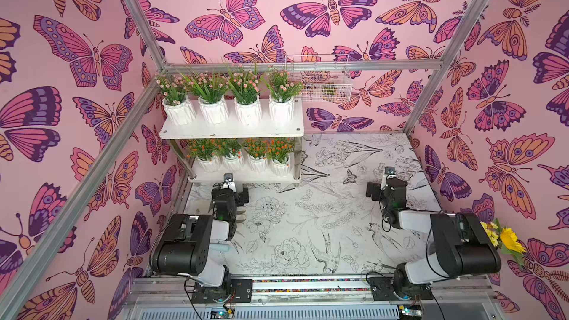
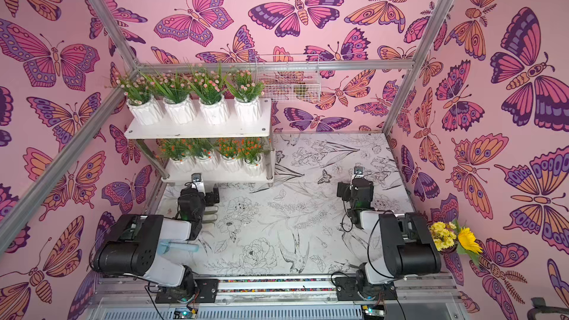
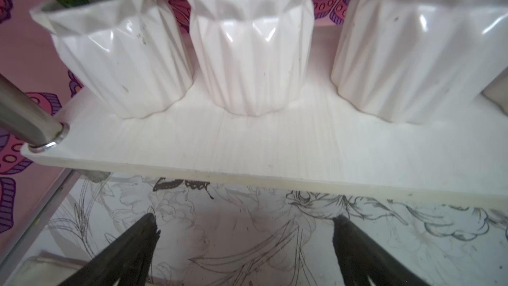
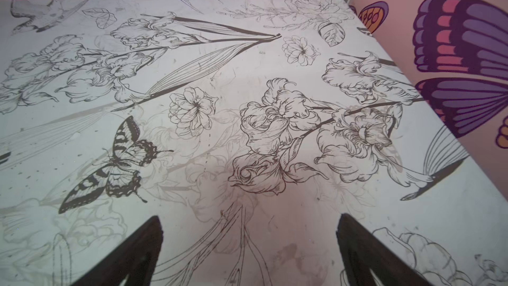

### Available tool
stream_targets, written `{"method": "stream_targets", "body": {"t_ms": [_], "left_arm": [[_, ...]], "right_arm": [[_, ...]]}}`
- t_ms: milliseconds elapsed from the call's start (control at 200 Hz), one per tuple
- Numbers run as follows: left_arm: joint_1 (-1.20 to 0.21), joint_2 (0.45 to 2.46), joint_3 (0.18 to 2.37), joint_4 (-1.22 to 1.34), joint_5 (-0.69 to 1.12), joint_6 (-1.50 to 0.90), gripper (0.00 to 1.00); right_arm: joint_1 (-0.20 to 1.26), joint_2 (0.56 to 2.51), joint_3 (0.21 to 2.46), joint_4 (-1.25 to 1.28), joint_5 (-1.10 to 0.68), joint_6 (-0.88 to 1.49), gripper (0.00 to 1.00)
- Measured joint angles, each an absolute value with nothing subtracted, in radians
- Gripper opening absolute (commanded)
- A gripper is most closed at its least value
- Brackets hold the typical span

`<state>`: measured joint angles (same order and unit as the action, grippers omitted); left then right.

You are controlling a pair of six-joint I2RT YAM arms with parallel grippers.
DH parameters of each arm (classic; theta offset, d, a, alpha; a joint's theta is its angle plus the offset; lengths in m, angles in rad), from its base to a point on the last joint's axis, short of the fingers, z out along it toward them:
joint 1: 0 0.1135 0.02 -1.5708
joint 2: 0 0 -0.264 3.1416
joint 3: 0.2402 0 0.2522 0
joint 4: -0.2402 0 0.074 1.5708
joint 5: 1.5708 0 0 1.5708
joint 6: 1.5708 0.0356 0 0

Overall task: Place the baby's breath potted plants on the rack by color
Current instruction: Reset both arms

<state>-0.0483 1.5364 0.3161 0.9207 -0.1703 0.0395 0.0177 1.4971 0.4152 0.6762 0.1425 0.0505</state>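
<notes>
Rack (image 1: 231,132) stands at the far left of the desk (image 1: 308,241), back against the wall, so both shelves open toward the arms. Four pink plants (image 1: 212,87) sit in a row on the top shelf (image 2: 197,130) and four orange plants (image 1: 255,149) in a row on the lower shelf (image 3: 247,147). One colour per level, which is the sorting the task asks for. No pot shows on the desk, so by my read the placing is done. Pots (image 3: 247,50) stand upright toward the back of the lower shelf, leaving a bare strip at its near edge, probably so they clear the edge and the metal leg (image 3: 24,116) at the left corner. In the left wrist view the two leftmost pots are nearly touching and the third sits a little apart. Left hand (image 3: 244,222) is low over the desk just in front of the lower shelf, fingers spread wide, released, nothing between them and not touching the shelf; that fits a hand done setting down. Right hand (image 4: 248,221) is over bare desk on the right side, well apart from the rack, also spread and empty, likely parked clear of the left arm. Wire basket (image 1: 320,81) on the far wall and sunflower bunch (image 1: 508,238) on the right wall are not part of the sort. Main risk I see: an arm brushing the overhanging pink sprays.
</notes>
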Motion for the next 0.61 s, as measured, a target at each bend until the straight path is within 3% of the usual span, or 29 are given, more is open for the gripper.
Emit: {"method": "stream_targets", "body": {"t_ms": [235,606], "left_arm": [[-0.020,1.541,0.357,0.920,-0.121,0.034,1.00],[-0.020,1.541,0.357,0.915,-0.104,0.033,1.00]], "right_arm": [[-0.007,1.500,0.390,0.794,-0.029,0.029,0.99],[-0.007,1.500,0.390,0.820,-0.073,0.025,0.99]]}}
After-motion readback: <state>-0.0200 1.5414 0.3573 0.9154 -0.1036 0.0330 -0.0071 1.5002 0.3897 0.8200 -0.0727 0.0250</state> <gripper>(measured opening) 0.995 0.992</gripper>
